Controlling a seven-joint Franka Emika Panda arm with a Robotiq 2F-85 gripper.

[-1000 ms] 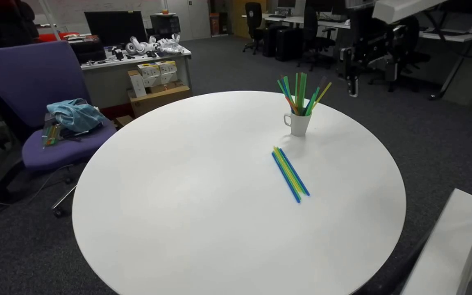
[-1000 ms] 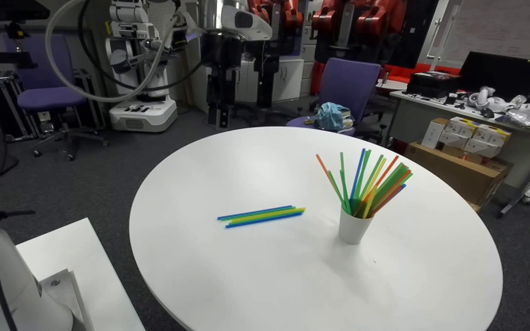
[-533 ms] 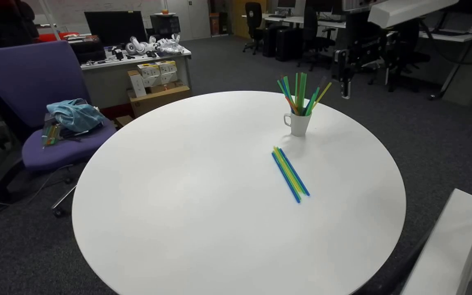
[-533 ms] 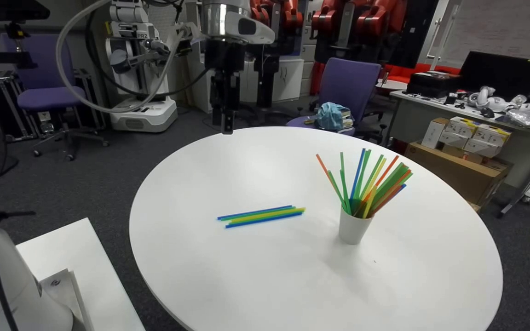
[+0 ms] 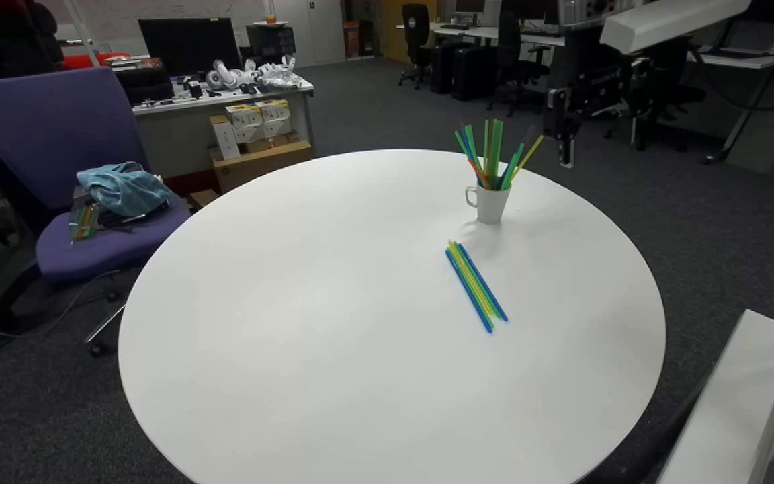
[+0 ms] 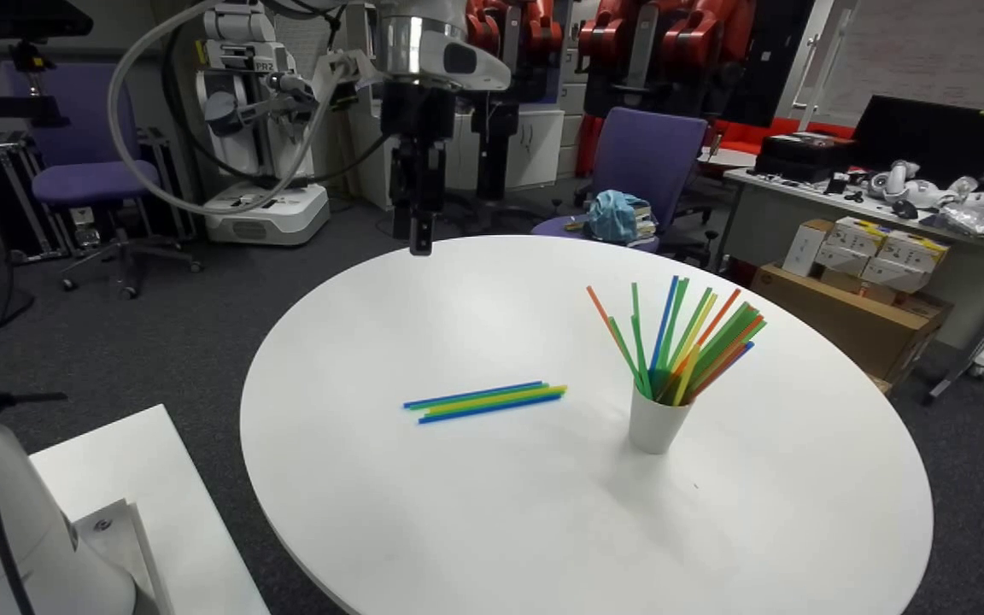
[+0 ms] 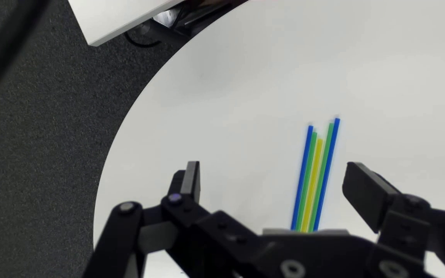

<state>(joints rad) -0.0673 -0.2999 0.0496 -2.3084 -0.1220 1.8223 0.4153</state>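
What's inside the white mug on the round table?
In both exterior views, the white mug holds a bunch of straws, green, blue, yellow and orange-red, fanning out above it. Their lower ends and its bottom can't be seen: the mug's sides cover them.

Tabletop [image 5: 333,282] bright, tool [image 7: 272,172] perhaps blurred

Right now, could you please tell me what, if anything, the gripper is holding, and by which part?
Nothing is held: the gripper is open, clear of the five straws lying on the round table.
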